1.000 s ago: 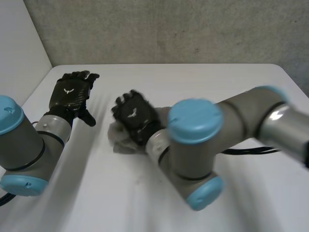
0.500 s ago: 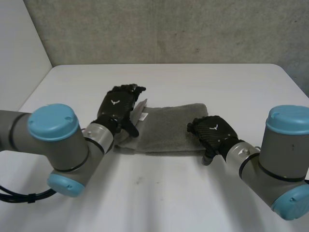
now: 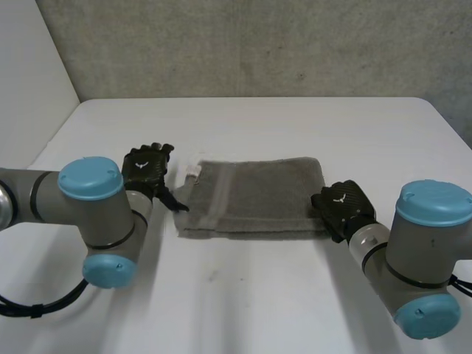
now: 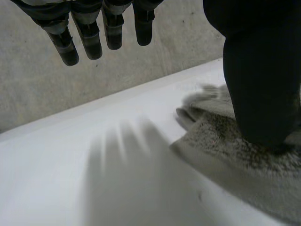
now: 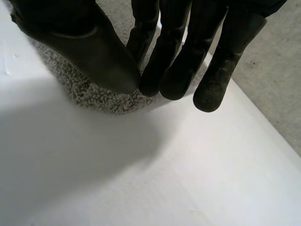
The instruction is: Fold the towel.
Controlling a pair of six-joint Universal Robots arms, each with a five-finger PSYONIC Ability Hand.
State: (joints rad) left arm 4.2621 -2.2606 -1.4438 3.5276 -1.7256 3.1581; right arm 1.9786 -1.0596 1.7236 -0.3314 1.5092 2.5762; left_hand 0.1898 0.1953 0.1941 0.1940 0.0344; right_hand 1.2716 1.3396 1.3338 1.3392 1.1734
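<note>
A grey towel [image 3: 258, 195] lies flat on the white table [image 3: 295, 125] as a wide rectangle, with a small white label [image 3: 193, 174] at its far left corner. My left hand [image 3: 144, 171] rests at the towel's left edge. In the left wrist view its fingers [image 4: 89, 37] are straight above bare table and its thumb [image 4: 261, 84] presses on the towel [image 4: 225, 155]. My right hand [image 3: 341, 206] is at the towel's near right corner. In the right wrist view its fingers [image 5: 174, 47] close against the thumb, pinching the towel's corner [image 5: 94, 96].
A grey wall [image 3: 258, 44] stands behind the table's far edge. My two arms [image 3: 88, 214] lie low on the near part of the table, one on each side of the towel.
The towel went from a bunched heap under the right hand to a spread rectangle. The left hand slid back to its left edge. The right hand moved to the near right corner and closed.
</note>
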